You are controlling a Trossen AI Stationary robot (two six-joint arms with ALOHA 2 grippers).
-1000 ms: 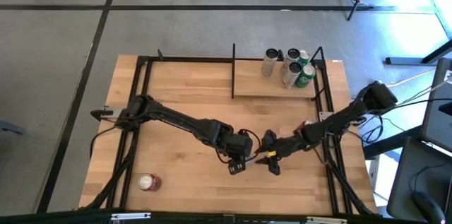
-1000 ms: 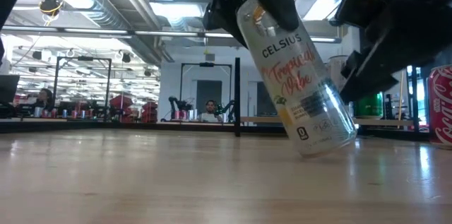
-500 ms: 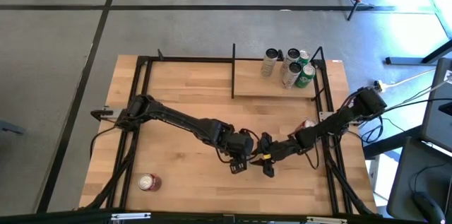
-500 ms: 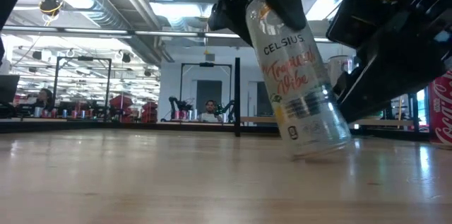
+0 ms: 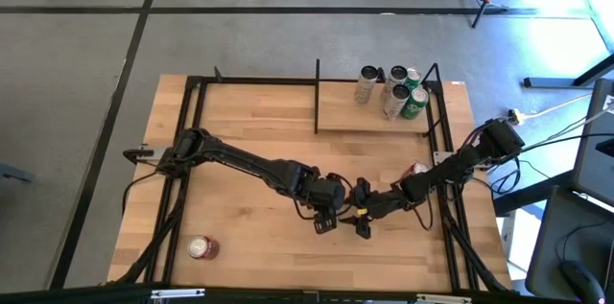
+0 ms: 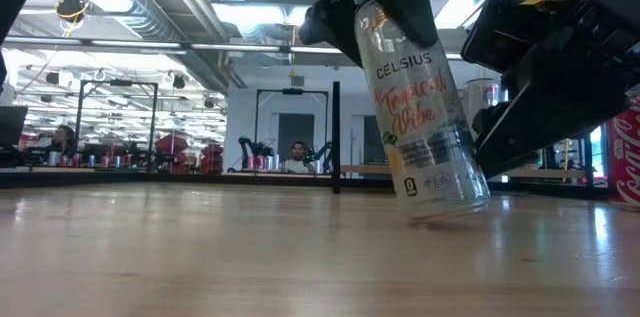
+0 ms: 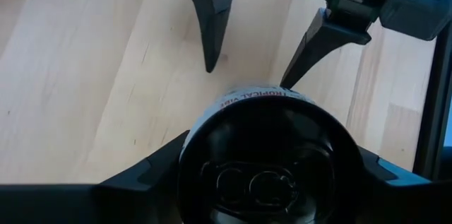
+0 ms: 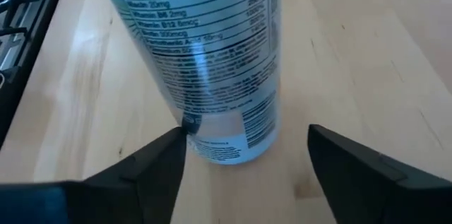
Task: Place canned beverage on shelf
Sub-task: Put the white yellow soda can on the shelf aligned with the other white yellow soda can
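Observation:
A tall white Celsius can point(image 6: 420, 117) stands tilted near the middle of the table, its bottom edge on the wood. My left gripper point(image 5: 326, 212) is shut on its upper end. My right gripper point(image 5: 360, 220) is open, with one finger point(image 8: 155, 167) on each side of the can's lower end point(image 8: 226, 132); I cannot tell whether a fingertip touches it. The shelf point(image 5: 355, 117), a light-wood board with black rails, stands at the far right and bears several cans point(image 5: 393, 88). My left gripper pinches the can's upper end point(image 7: 194, 143) between its two fingers point(image 7: 141, 181), one on each side just below the rim. The fingers come from above, slanting down. The can leans with its top toward the table's left and its bottom edge point(image 6: 445, 212) on the table.
A red can point(image 5: 201, 246) stands at the near left of the table. A red cola can point(image 6: 630, 147) stands at the right, close beside my right arm. Black frame rails point(image 5: 192, 151) run along the table's left, right and far sides.
My right gripper has gone toward the table's left, closer to the can, its open fingers now on either side of the can's lower end. The can, held by my left gripper, has tipped a little more upright and its bottom has shifted slightly.

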